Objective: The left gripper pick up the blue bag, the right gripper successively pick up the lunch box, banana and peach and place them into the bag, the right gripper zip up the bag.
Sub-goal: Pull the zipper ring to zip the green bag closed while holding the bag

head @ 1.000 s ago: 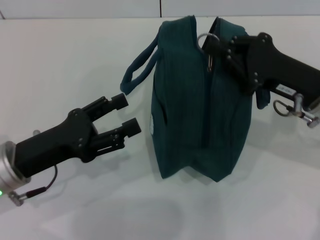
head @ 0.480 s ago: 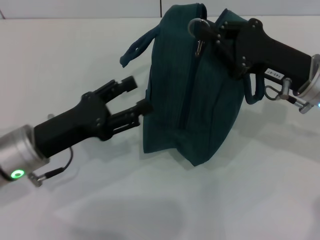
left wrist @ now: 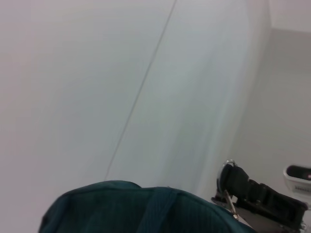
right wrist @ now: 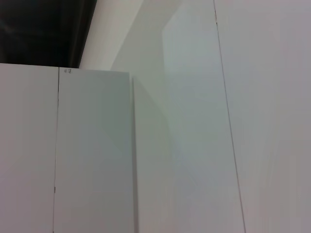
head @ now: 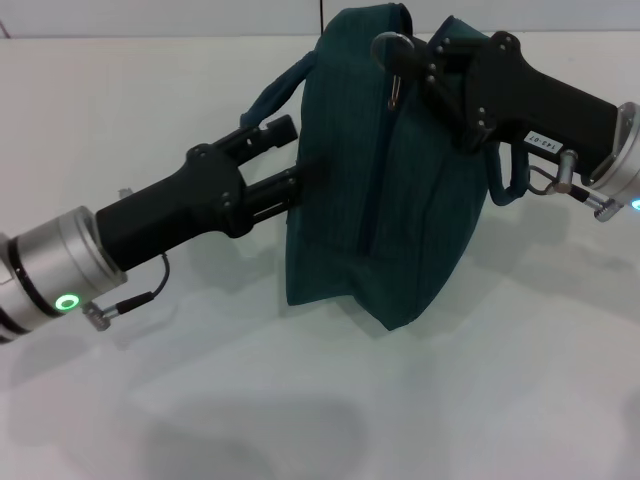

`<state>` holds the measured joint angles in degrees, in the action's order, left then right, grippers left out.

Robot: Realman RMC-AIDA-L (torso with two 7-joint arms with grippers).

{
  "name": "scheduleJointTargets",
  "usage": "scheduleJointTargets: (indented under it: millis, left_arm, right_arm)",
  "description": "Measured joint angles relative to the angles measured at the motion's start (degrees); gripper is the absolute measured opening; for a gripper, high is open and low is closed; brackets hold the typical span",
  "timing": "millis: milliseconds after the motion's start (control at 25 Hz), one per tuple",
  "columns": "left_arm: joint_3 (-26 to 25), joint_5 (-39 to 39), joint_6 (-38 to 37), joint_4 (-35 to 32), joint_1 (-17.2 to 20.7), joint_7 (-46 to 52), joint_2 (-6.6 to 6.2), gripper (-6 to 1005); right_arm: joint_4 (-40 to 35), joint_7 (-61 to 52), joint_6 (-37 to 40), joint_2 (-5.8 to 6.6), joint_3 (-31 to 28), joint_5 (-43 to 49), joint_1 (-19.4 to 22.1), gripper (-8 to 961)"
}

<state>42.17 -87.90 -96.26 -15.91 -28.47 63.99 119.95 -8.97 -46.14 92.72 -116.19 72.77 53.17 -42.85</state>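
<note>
Left gripper point(head: 290, 158) reaches in from the lower left of the head view, its two fingers spread apart and their tips against the left side of the bag point(head: 385, 190), just below a loop handle point(head: 275, 90). Nothing sits between the fingers. A green light glows on the silver wrist of that arm. The bag stands upright on the white table point(head: 300, 400), leaning slightly, with the zipper line running down its front face. Right gripper point(head: 415, 65) comes in from the upper right and sits at the top of the bag, closed on the ring pull point(head: 392, 47) at the upper end of the zipper. A second handle point(head: 505, 180) hangs behind the right arm.

Left wrist view: the top of the bag point(left wrist: 146, 206) fills the lower edge, with a strap point(left wrist: 155, 208) running across it. The right gripper point(left wrist: 231, 177) shows farther off beside the bag, at the ring pull point(left wrist: 228, 165). A white wall fills the rest.

Right wrist view: only white wall panels and a dark corner are visible; neither the bag nor any finger shows.
</note>
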Motion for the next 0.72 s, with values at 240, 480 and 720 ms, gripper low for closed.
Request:
scheduleJointTargets:
  millis: [240, 480, 720]
  left_arm:
    - [1.5, -0.1, 0.3, 0.2, -1.3, -0.9, 0.01, 671]
    - [1.5, 0.2, 0.7, 0.7, -1.2, -2.8, 0.01, 362]
    - [1.9, 0.0, 0.8, 0.7, -1.4, -3.2, 0.01, 195]
  right_arm:
    - [0.0, 0.0, 0.0, 0.0, 0.0, 0.0, -0.1, 69]
    - [0.4, 0.0, 0.2, 0.0, 0.1, -0.5, 0.3, 72]
    - [0.6, 0.0, 0.4, 0.0, 0.2, -0.5, 0.3, 75]
